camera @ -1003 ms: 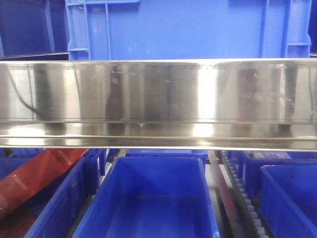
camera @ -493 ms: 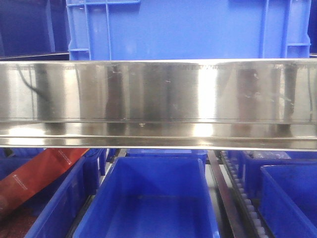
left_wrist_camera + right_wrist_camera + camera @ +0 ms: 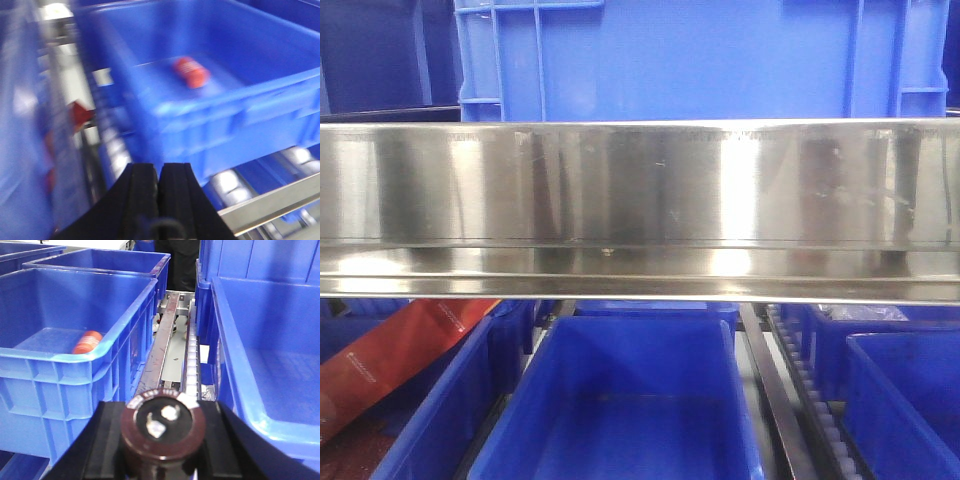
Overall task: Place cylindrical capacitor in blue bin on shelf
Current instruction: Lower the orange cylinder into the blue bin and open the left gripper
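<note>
from the right wrist we see the right jaws clamped around the cylindrical capacitor [image 3: 163, 422], a dark brown can seen end-on at 6 o'clock. it lines up with the roller track [image 3: 192, 355] running between two bins. the blue bin [image 3: 75, 360] at 9 o'clock holds an orange cylinder [image 3: 87, 342]. the left jaws are pressed together with nothing between them. the front view shows the steel rail of the shelf [image 3: 640, 200].
</note>
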Motion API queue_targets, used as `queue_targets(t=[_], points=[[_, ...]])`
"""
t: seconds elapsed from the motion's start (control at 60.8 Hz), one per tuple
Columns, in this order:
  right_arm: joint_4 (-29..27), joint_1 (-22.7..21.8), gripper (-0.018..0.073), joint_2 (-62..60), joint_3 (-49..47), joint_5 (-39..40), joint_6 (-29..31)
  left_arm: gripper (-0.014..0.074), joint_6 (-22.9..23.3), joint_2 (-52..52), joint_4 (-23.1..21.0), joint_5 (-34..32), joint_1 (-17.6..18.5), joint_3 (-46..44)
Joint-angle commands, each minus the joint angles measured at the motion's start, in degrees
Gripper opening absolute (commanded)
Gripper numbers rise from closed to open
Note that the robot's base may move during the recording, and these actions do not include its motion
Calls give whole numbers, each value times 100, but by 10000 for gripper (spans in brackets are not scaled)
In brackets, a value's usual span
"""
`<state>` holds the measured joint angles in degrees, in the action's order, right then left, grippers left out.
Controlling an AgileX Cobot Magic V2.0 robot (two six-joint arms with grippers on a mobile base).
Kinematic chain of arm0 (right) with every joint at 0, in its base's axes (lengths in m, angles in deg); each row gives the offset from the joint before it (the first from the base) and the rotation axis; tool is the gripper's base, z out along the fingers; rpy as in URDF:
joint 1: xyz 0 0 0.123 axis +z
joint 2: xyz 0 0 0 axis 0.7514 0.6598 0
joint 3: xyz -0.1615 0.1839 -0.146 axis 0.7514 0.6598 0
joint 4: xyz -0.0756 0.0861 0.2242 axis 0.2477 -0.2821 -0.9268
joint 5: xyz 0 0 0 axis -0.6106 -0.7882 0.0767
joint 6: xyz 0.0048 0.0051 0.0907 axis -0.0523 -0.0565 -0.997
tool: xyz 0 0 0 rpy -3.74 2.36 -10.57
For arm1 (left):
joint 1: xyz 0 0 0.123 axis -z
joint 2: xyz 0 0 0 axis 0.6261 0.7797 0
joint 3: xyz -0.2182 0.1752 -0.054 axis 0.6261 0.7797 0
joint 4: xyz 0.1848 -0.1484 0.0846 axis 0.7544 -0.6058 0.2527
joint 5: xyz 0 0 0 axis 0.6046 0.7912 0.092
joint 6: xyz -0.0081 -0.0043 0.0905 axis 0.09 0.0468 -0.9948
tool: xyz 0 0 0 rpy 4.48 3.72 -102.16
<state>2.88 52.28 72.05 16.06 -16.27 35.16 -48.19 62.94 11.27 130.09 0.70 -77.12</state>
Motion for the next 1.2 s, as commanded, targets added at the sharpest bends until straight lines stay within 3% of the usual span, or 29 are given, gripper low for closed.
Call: queue_targets(t=[0.0,0.181,0.362,0.625,0.987,1.184], points=[[13,6,-153,6,-16,128,22,-48,377,-600,281,-120,30,465],[13,16,-153,147,-16,163,22,-48,505,-1423,396,-266,30,1265],[13,259,-153,542,-310,276,184,-48,505,-1581,396,-278,30,1383],[13,932,-153,1874,-1991,211,212,-48,505,-1579,375,-278,30,1383],[13,2330,-153,4471,-4252,-238,245,-48,505,-1579,375,-278,30,1383],[13,2447,-153,5651,-4774,-284,245,-48,505,-1579,361,-278,30,1383]])
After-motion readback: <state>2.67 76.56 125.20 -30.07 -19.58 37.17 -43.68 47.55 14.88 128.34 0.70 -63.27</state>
